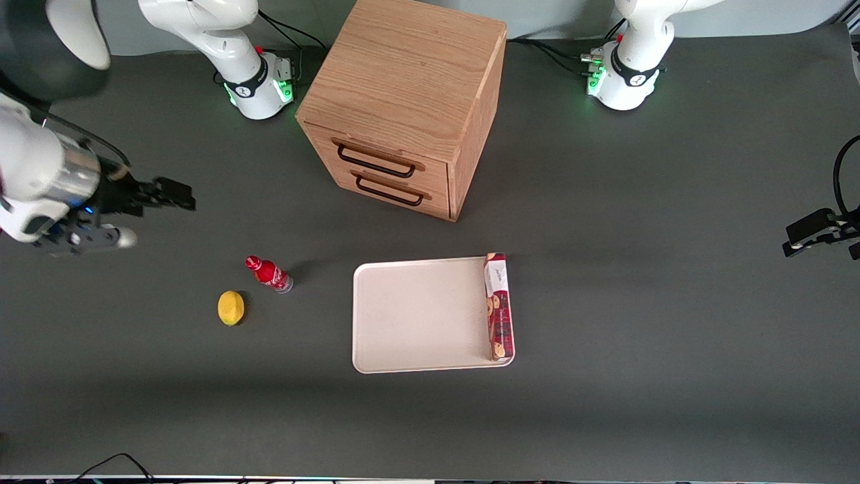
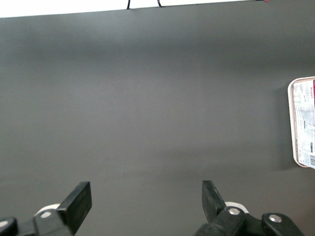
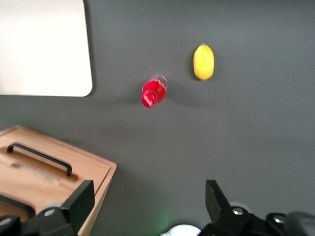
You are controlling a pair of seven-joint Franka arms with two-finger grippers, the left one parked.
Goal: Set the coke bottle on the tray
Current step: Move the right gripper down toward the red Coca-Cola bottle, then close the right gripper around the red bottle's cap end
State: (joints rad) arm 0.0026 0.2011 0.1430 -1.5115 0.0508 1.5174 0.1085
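The coke bottle (image 1: 269, 273), tiny with a red cap, red label and clear base, stands on the dark table between the lemon and the tray; it also shows in the right wrist view (image 3: 153, 91). The cream-white tray (image 1: 416, 316) lies flat in front of the drawer cabinet, and one corner of it shows in the right wrist view (image 3: 44, 49). My right gripper (image 1: 171, 195) is open and empty. It hangs high above the table, apart from the bottle, toward the working arm's end; its spread jaws show in the wrist view (image 3: 147, 196).
A yellow lemon (image 1: 231, 308) lies beside the bottle, nearer the front camera (image 3: 204, 62). A long red biscuit box (image 1: 498, 306) lies on the tray's edge toward the parked arm. A wooden two-drawer cabinet (image 1: 403, 101) stands farther from the camera than the tray.
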